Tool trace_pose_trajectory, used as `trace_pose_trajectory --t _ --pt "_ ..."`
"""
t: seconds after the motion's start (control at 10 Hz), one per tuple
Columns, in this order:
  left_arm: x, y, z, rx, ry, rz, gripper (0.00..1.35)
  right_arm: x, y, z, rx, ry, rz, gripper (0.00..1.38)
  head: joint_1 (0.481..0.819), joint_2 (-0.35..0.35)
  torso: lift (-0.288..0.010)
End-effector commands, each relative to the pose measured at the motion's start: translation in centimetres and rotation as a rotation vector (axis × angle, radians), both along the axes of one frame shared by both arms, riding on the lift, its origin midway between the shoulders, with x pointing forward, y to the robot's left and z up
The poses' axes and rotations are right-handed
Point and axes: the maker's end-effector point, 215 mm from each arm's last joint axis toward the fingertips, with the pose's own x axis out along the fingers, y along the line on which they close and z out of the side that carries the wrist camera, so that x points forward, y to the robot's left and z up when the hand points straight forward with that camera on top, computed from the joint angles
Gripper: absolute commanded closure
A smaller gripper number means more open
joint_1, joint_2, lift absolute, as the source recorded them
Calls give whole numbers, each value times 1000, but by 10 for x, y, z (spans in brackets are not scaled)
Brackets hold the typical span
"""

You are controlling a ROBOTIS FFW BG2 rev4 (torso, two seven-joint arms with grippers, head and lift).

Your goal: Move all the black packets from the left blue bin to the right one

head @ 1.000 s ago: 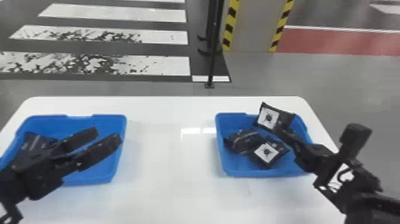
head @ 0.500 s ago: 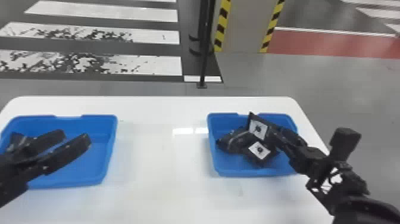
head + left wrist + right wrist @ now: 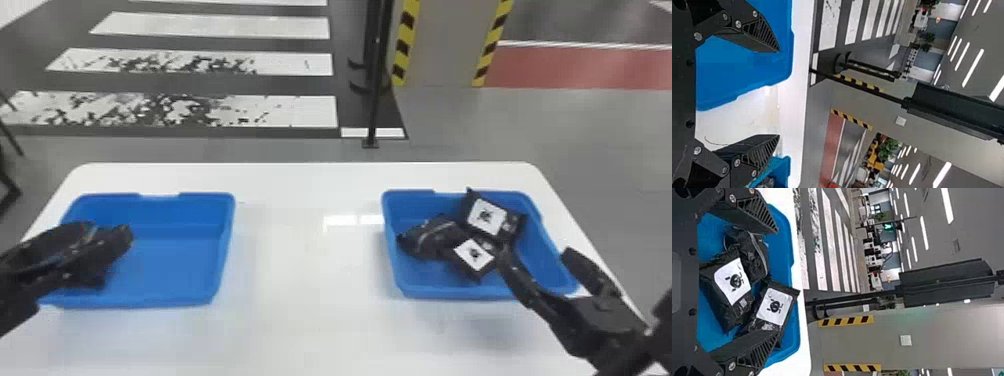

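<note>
Three black packets (image 3: 487, 217) with a soft sheen lie in the right rectangular blue plastic bin (image 3: 450, 292), the black right gripper (image 3: 534, 254) at its right side, the black left gripper (image 3: 112, 231) well to its left, both with fingers wide.

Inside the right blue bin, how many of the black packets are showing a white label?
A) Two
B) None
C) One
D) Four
A, because one black packet in the right blue bin shows a white label, and a second packet shows one too.
</note>
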Motion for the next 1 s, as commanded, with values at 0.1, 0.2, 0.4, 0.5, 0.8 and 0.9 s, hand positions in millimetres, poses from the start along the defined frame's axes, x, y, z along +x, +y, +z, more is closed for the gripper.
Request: trace_pose_trajectory --t 0.1,0.2,0.4,0.5,0.8,0.9 --pt "-1 74 -12 110 56 165 305 -38 28 17 5 -1 29 117 695 62 -139" --pt "2 94 -17 127 72 205 305 -49 34 14 28 13 38 117 695 122 -139" --pt "19 124 -35 119 124 265 306 -73 45 8 79 48 51 119 695 204 -139" --pt "28 134 -41 117 141 286 308 -79 50 4 101 62 56 119 695 240 -139" --pt "57 156 -79 87 247 340 311 -81 54 -1 115 75 69 121 695 301 -139" --pt "67 150 -96 84 295 323 311 -81 55 -4 120 81 73 124 695 310 -139"
